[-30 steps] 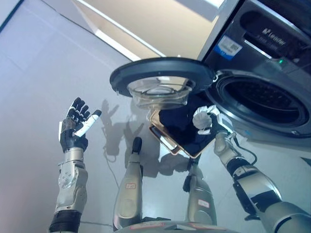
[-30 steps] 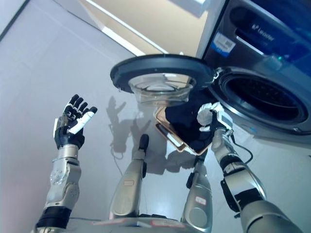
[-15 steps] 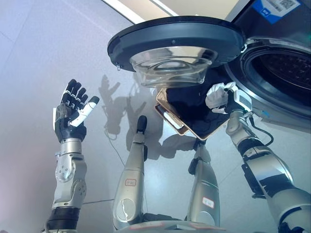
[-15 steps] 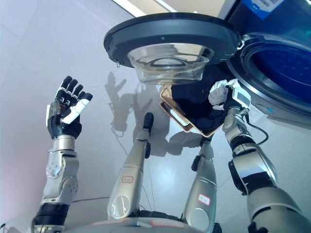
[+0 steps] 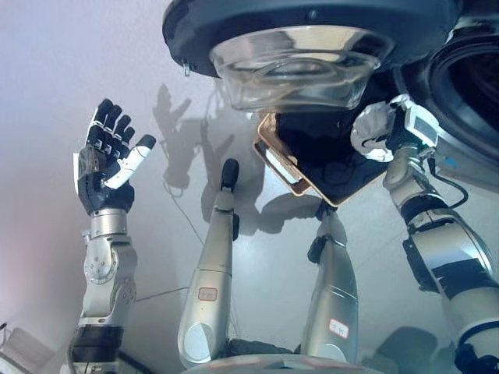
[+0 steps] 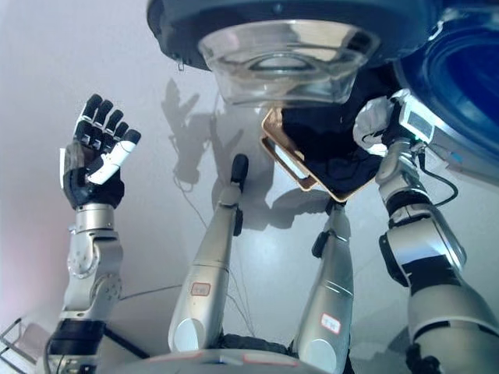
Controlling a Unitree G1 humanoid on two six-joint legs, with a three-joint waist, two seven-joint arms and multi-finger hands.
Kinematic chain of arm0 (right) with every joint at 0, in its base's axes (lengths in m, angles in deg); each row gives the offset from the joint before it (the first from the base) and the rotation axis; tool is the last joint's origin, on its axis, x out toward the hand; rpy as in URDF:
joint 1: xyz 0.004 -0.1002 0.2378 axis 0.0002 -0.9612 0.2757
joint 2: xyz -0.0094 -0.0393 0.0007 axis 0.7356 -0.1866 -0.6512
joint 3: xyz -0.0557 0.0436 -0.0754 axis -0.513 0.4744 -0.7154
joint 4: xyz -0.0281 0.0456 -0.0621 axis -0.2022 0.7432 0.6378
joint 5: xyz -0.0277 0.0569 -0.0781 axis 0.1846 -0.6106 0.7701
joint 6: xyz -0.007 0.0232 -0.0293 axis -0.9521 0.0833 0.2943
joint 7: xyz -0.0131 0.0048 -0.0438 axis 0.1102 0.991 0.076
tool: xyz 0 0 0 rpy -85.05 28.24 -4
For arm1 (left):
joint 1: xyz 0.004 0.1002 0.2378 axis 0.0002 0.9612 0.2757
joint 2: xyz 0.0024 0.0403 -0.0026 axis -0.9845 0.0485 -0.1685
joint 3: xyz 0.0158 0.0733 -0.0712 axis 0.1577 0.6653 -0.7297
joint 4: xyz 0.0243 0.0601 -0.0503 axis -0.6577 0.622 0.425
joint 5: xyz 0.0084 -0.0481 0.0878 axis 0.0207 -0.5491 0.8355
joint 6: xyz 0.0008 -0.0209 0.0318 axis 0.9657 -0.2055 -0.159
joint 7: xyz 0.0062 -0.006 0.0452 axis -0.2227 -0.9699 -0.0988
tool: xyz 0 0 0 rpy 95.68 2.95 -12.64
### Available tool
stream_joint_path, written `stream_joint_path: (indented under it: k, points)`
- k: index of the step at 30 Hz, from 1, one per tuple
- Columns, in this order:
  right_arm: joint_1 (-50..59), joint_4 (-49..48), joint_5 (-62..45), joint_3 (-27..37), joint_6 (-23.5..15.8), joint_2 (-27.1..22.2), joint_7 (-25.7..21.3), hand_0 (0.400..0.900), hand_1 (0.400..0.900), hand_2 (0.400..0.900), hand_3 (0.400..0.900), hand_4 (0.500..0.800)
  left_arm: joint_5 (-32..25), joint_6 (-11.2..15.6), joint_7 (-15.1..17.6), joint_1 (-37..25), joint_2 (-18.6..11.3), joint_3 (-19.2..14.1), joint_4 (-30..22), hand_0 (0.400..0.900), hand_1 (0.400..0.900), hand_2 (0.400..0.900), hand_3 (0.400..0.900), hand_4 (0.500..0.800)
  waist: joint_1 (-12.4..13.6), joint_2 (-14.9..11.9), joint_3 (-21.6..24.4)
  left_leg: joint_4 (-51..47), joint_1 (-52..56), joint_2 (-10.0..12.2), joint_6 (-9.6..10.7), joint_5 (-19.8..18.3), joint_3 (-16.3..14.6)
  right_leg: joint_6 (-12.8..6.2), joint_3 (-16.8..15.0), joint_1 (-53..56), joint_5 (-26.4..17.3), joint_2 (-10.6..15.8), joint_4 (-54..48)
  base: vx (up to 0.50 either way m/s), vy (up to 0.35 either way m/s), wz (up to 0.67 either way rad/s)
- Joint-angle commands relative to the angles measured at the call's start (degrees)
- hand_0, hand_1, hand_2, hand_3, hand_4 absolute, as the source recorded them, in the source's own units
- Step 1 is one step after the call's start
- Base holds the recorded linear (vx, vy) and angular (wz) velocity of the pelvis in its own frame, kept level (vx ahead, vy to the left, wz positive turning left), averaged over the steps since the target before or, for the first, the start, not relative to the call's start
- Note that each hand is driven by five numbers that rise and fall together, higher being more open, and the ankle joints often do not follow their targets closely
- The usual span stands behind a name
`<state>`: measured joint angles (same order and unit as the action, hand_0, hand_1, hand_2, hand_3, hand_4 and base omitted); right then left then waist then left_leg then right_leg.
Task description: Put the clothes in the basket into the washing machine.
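Note:
A tan rectangular basket (image 5: 282, 167) sits on the floor under the open washing machine door (image 5: 312, 31), filled with dark navy clothes (image 5: 323, 152). My right hand (image 5: 376, 131) is at the basket's right side, its fingers open over the dark clothes; it also shows in the right eye view (image 6: 376, 125). My left hand (image 5: 105, 160) is raised at the left, fingers straight and open, holding nothing. The washing machine drum opening (image 5: 472, 86) is at the upper right, partly cut off.
The round door with its glass bowl (image 5: 300, 66) hangs over the basket and hides its far part. Grey floor (image 5: 47, 70) lies to the left of the machine.
The camera has moved closer and lower: the door and drum have shifted up and grown. My right hand has moved down towards the clothes at the basket. My left hand stays raised and open.

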<state>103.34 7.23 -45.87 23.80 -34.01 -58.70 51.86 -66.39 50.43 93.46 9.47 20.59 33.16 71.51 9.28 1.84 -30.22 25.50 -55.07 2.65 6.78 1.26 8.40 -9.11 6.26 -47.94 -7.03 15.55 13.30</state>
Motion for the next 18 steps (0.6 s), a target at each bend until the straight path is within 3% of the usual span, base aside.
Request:
stream_joint_path:
  k: [1,7,8,10,18]
  points:
    - [2.9,-0.7,-3.1,-3.5,-0.2,-4.5,-4.0,0.900,0.900,0.900,0.900,0.800,1.2,7.1,2.4,2.4,-1.7,-3.6,-8.5,0.900,0.900,0.900,0.900,0.800,-0.4,1.4,0.4,-3.0,-3.0,-3.3,-4.5,-1.2,-0.4,1.19,-2.4,-2.5,5.6,-0.7,7.0,-0.01,0.026,-0.06]
    - [4.7,-0.2,-3.4,-4.9,-0.2,-2.5,-3.8,0.900,0.900,0.900,0.900,0.800,0.0,7.5,3.8,2.4,-1.5,-3.1,-8.3,0.900,0.900,0.900,0.900,0.800,-0.6,2.0,0.4,-0.9,-6.4,-3.6,-4.7,-1.8,-0.7,1.64,-3.0,-6.5,6.4,-0.9,9.8,0.00,0.011,-0.02]
    - [4.7,-0.1,-3.4,-4.9,-0.2,-2.0,-3.7,0.778,0.778,0.778,0.778,0.727,0.0,7.5,3.9,2.3,-1.5,-3.0,-8.4,0.900,0.900,0.900,0.900,0.800,-0.6,2.1,0.4,-1.1,-6.5,-3.5,-4.7,-1.7,-0.8,1.67,-3.0,-6.7,6.4,-0.9,9.7,0.00,0.009,-0.06]
    - [4.6,0.6,-3.2,-5.0,-0.1,-1.2,-3.5,0.400,0.400,0.400,0.400,0.500,-0.1,7.6,3.9,2.1,-1.5,-2.9,-8.2,0.900,0.900,0.900,0.900,0.800,-0.7,2.2,0.4,-1.3,-6.6,-3.4,-4.6,-1.6,-1.0,1.74,-2.9,-6.9,6.4,-1.0,9.4,0.00,0.000,-0.05]
    - [4.7,1.7,-3.7,-3.8,0.0,-0.6,-3.7,0.400,0.400,0.400,0.400,0.500,-0.2,8.0,4.3,1.3,-2.1,-3.3,-7.7,0.900,0.900,0.900,0.900,0.800,-0.9,2.9,0.4,-2.1,-5.9,-3.4,-4.6,-1.4,-1.3,1.73,-3.2,-6.3,6.3,-1.3,8.4,0.00,0.000,-0.01]
